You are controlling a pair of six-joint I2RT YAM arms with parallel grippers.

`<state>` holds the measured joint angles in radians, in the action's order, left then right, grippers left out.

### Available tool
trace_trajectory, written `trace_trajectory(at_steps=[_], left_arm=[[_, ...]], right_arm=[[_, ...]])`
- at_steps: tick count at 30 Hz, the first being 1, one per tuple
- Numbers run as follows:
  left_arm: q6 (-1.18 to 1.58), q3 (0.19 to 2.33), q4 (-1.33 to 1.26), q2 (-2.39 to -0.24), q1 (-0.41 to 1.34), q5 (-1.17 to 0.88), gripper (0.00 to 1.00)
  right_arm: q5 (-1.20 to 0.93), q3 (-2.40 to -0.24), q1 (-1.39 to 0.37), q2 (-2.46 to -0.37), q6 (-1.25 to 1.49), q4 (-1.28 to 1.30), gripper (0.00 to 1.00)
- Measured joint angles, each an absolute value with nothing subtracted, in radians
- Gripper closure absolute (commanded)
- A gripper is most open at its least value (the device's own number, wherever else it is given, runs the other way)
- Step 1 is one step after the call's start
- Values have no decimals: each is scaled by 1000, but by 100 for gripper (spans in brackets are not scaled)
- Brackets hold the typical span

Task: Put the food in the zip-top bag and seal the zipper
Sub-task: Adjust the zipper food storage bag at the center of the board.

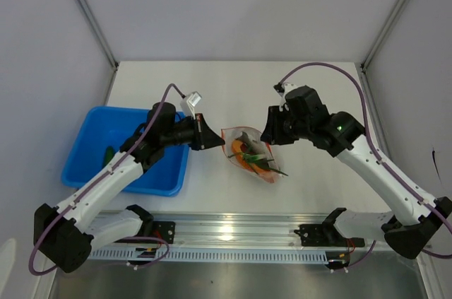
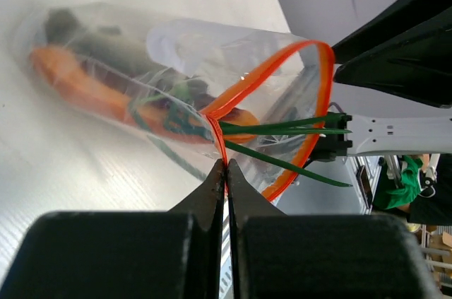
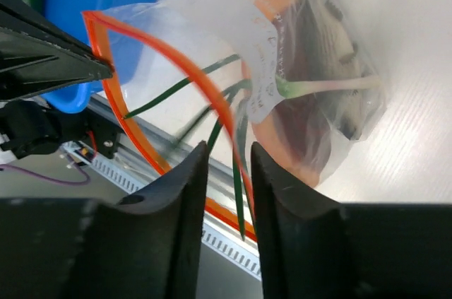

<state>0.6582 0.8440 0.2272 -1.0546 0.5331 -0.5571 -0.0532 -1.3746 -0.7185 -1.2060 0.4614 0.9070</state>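
White table [image 1: 212,87]; right jaws maybe grazing zipper [image 3: 111,80].

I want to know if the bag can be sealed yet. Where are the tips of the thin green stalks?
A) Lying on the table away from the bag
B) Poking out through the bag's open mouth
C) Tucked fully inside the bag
B: in the left wrist view the green stalks cross the orange zipper strip and reach out past the open mouth of the zip-top bag.
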Motion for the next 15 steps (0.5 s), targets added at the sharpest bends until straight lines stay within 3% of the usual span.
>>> trace_trajectory(at_steps=[4,7,15], left_arm=[[674,855,205,-1040,534,-569,99],[682,868,202,-1033,534,-577,99],[690,881,194,-1031,537,-580,99]], right_arm=[[-83,-1406,-723,-1205,432,908,49],[-107,-1446,-741,-1199,400,907,45],[-279,-1515,-783,-1119,337,863,59]])
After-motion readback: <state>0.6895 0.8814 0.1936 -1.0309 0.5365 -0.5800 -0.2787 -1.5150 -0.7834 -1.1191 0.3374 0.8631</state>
